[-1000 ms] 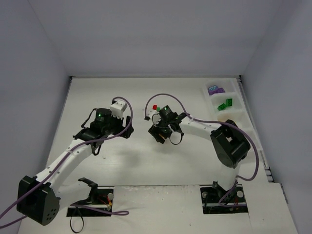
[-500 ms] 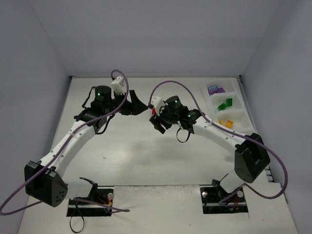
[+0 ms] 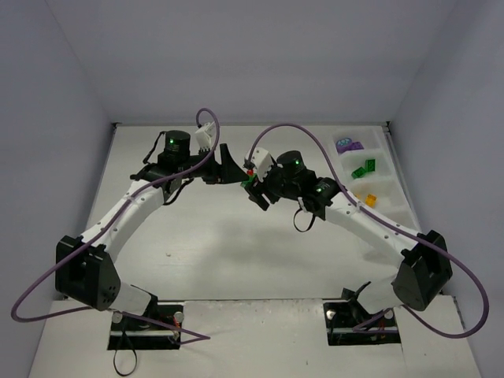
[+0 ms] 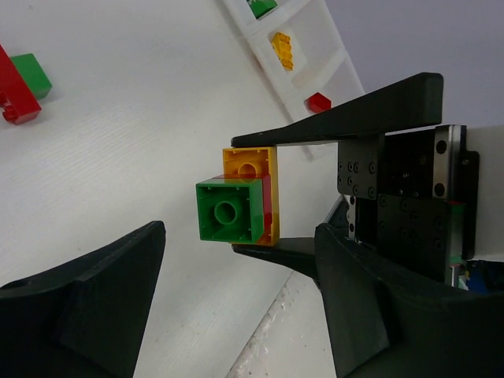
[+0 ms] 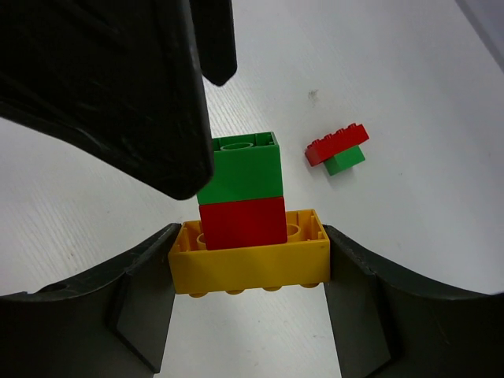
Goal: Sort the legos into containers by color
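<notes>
Three-brick stack: yellow brick (image 5: 248, 269) clamped by its ends in right tool (image 5: 248, 264), red brick (image 5: 242, 223) next, green brick (image 5: 240, 169) outermost. Held above table (image 5: 409, 79), well apart from containers (image 3: 356, 156). Left tool (image 4: 240, 232) jaws apart, flanking green, not touching. Risk: off-centre pinch levering whole stack free, or dragging red along. Hollow undersides toward left wrist; yellow's long axis across right jaws.

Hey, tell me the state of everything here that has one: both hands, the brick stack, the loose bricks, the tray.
Right hand: shut on the yellow base of the stack.
Left hand: open, fingers either side of the stack's green brick.
Stack of yellow, red and green plastic bricks: joined, held.
Red-on-green brick pair: joined, lying loose.
Translucent white compartmented tray: holds sorted bricks, one colour per compartment.
</notes>
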Action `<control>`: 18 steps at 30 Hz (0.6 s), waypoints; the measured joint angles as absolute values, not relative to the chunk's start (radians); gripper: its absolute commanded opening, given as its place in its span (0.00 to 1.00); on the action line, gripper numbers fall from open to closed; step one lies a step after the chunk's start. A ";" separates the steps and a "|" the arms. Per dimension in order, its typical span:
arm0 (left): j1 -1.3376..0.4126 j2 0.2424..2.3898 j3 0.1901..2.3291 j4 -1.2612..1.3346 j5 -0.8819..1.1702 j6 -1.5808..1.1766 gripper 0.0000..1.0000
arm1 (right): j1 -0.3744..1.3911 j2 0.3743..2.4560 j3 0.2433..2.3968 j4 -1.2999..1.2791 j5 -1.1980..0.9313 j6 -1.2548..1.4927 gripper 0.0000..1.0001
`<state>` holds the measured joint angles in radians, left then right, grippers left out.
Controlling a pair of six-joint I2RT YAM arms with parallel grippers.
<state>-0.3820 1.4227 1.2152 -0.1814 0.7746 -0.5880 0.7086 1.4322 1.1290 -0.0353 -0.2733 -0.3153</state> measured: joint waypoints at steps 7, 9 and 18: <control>-0.382 1.429 1.216 -0.152 0.820 -0.619 0.66 | 0.715 1.413 1.129 -0.017 -0.281 -0.315 0.00; -0.383 1.429 1.216 -0.145 0.828 -0.625 0.65 | 0.716 1.413 1.129 -0.017 -0.283 -0.315 0.00; -0.391 1.451 1.216 -0.145 0.834 -0.624 0.62 | 0.724 1.413 1.132 -0.014 -0.290 -0.311 0.00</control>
